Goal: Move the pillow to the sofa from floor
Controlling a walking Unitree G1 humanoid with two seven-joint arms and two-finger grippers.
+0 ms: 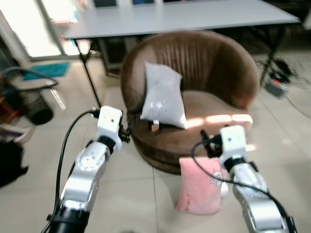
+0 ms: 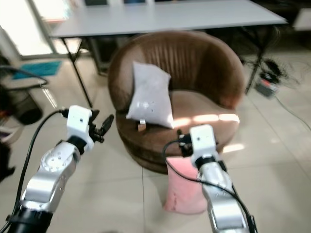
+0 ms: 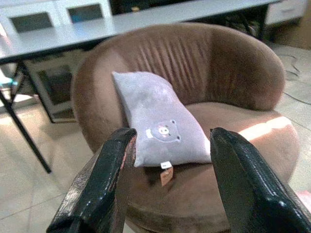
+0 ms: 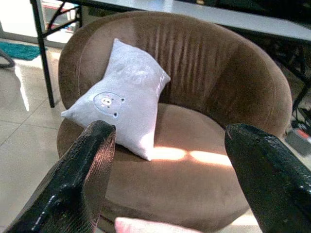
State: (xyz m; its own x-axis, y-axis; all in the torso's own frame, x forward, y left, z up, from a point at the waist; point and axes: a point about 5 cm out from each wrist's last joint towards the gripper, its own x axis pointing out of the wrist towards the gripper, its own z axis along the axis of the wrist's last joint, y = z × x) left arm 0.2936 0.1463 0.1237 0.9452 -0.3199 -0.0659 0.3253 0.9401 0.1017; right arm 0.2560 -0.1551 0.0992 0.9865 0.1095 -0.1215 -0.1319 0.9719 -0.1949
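On floor, against front of brown sofa (image 1: pixel 204 73): pink pillow (image 1: pixel 197 187), upright, not yet gripped. Step: approach. Left gripper (image 3: pixel 170 184) and right gripper (image 4: pixel 165 170) both spread wide, empty, raised toward seat. Next: lower right gripper onto pink pillow (judgement). Count: two pillows, one grey pillow (image 1: pixel 163 94) already on seat; one table (image 1: pixel 170 17).

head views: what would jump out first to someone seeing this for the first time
A round brown sofa fills the middle, with a grey pillow leaning against its back on the robot's left side of the seat. A pink pillow stands on the floor against the sofa's front, partly behind the right end effector. Both silver arms reach forward, and the left end effector is open too.
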